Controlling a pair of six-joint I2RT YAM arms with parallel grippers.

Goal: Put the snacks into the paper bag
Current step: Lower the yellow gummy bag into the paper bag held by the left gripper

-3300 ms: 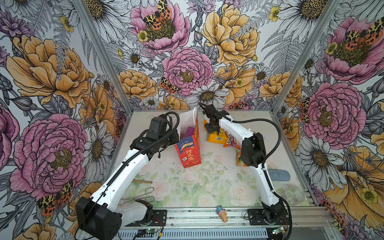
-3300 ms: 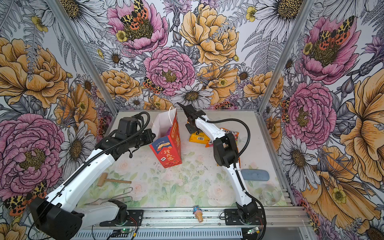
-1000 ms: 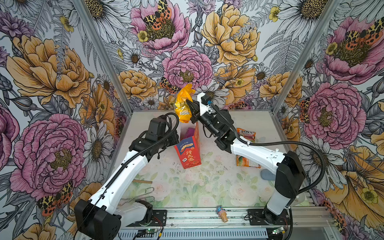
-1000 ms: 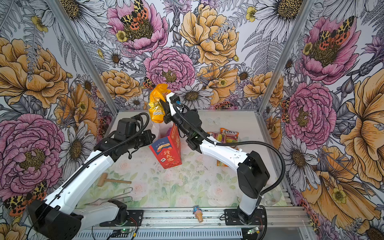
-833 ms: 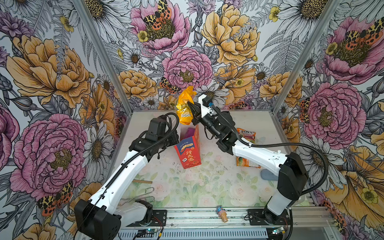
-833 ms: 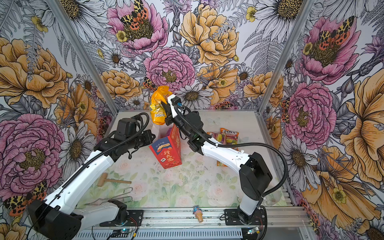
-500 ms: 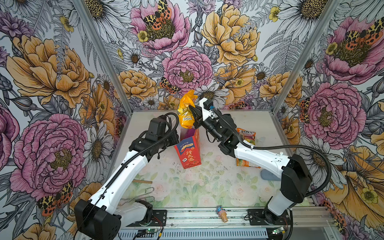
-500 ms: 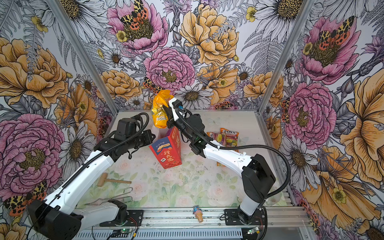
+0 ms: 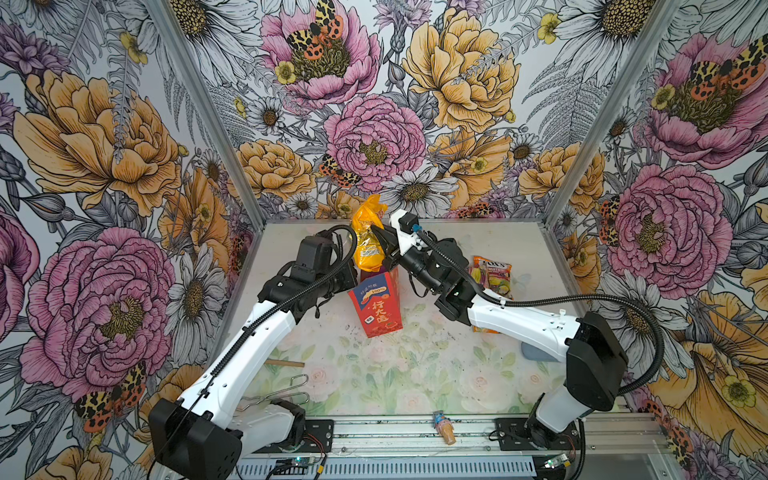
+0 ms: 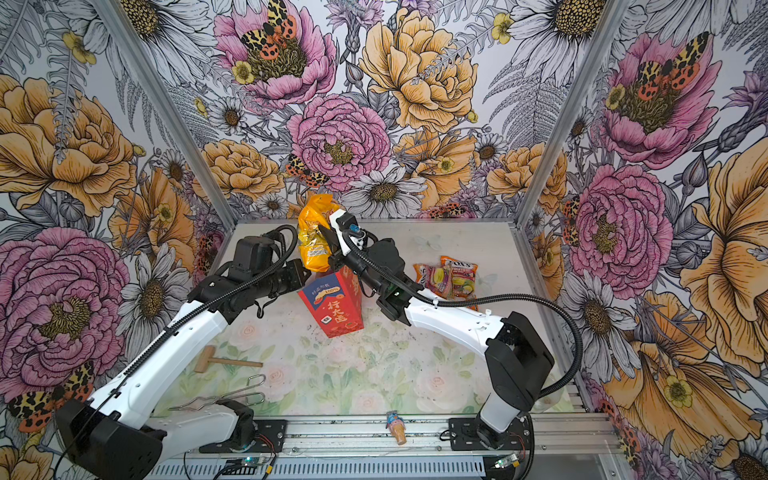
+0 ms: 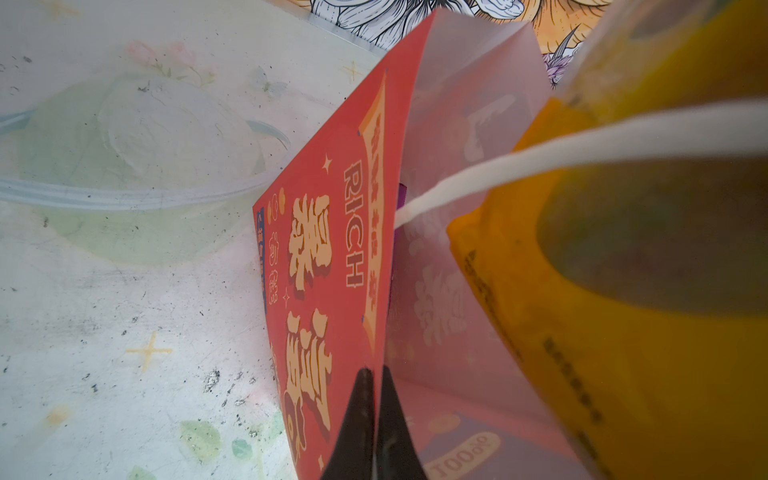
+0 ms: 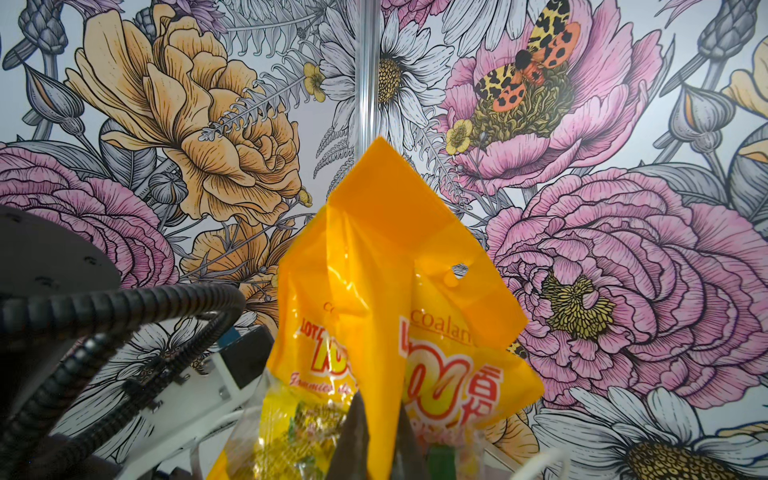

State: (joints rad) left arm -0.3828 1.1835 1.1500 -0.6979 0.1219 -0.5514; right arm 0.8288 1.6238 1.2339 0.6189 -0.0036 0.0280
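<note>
The left gripper (image 11: pixel 376 376) is pinched together on the stiff rim of the upright red paper bag (image 9: pixel 376 309), and a purple sliver (image 11: pixel 401 195) shows inside the bag. A glossy, crinkled yellow-orange packet (image 9: pixel 368 245) hangs with its lower end at the bag's open mouth, clamped by the right gripper (image 12: pixel 376 409). Further right, shiny candy packets (image 9: pixel 490 270) lie flat on the table (image 9: pixel 415 374).

Floral table (image 9: pixel 374 374): paper bag (image 9: pixel 377 309), snack pkts (image 9: pixel 492 275), mallet (image 10: pixel 207 360), wire tongs (image 10: pixel 220 400).
</note>
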